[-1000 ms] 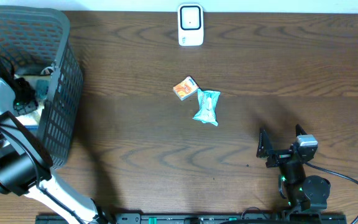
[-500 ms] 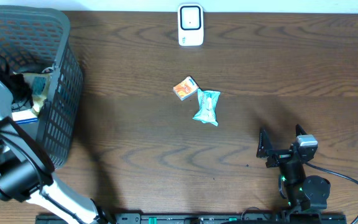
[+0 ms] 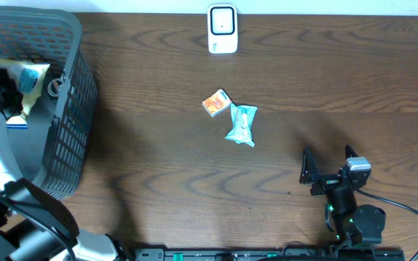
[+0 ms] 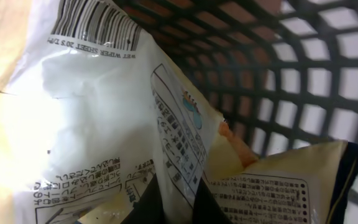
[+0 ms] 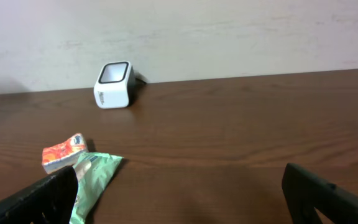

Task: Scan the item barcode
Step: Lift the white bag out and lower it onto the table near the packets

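Inside the grey basket (image 3: 75, 80) at the far left, my left gripper (image 3: 9, 90) is shut on a pale yellow and white wet-wipe pack (image 3: 29, 75), held up near the basket's back. In the left wrist view the pack (image 4: 92, 124) fills the frame, its barcode (image 4: 95, 28) at the top, and a fold of it is pinched between my dark fingers (image 4: 207, 208). The white scanner (image 3: 222, 29) stands at the table's back edge. My right gripper (image 3: 325, 172) rests open at the front right, holding nothing.
An orange pack (image 3: 216, 102) and a green packet (image 3: 241, 124) lie mid-table, also seen as the orange pack (image 5: 65, 151) and green packet (image 5: 92, 180) before the scanner (image 5: 114, 84). A round white roll lies in the basket, its mesh wall (image 4: 278, 74) close by.
My left gripper closed on the wet-wipe pack and lifted it up and toward the back of the basket. The right arm stayed still.
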Available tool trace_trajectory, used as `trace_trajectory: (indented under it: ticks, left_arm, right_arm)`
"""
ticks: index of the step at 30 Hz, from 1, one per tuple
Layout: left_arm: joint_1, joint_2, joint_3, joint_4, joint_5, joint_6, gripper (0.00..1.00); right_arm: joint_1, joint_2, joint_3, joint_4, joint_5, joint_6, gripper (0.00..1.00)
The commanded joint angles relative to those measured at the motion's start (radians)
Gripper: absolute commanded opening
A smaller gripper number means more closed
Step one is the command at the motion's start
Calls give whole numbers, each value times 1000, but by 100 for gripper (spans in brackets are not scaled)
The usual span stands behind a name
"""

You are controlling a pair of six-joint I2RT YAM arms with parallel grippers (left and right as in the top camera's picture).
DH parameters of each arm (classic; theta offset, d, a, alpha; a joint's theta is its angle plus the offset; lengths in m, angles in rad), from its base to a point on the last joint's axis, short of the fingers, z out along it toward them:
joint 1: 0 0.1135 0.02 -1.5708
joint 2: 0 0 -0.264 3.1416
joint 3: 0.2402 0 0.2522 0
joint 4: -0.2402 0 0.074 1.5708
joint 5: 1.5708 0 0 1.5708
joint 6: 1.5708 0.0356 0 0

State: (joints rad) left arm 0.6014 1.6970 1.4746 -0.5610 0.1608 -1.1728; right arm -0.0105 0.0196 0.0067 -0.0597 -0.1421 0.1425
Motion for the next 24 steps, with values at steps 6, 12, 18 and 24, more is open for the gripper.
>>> trace_trajectory:
  ticks: [6,12,18,24]
  left_arm:
    - [2,-217,3,78,143,66,7]
    - [-77,-380,3,119,215,192,7]
    - [-351,-447,3,126,214,471,7]
    - [-649,-420,2,57,213,923,7]
  right_arm:
    - [6,2,-1,-4,-2,10,99]
    - [6,2,-1,-4,-2,10,99]
    - [6,2,-1,-4,-2,10,99]
    - [6,2,-1,-4,-2,10,99]
